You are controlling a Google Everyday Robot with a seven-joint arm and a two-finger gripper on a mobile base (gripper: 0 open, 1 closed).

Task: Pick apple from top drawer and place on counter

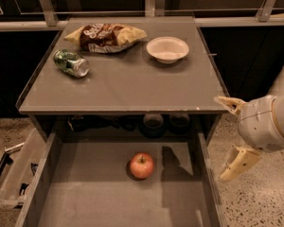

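Observation:
A small red apple (142, 165) with yellowish patches lies on the floor of the open grey top drawer (85, 197), near its middle. The grey counter (128, 79) is above it. My gripper (233, 136) is at the right, outside the drawer's right wall and level with the counter's front right corner. Its two cream fingers are spread apart, one finger (229, 103) near the counter corner and the other lower down beside the drawer. It holds nothing.
On the counter are a chip bag (104, 36) at the back, a white bowl (167, 48) to its right and a green can (72, 63) lying on its side at the left. A clear plastic bin (14, 174) sits on the floor left of the drawer.

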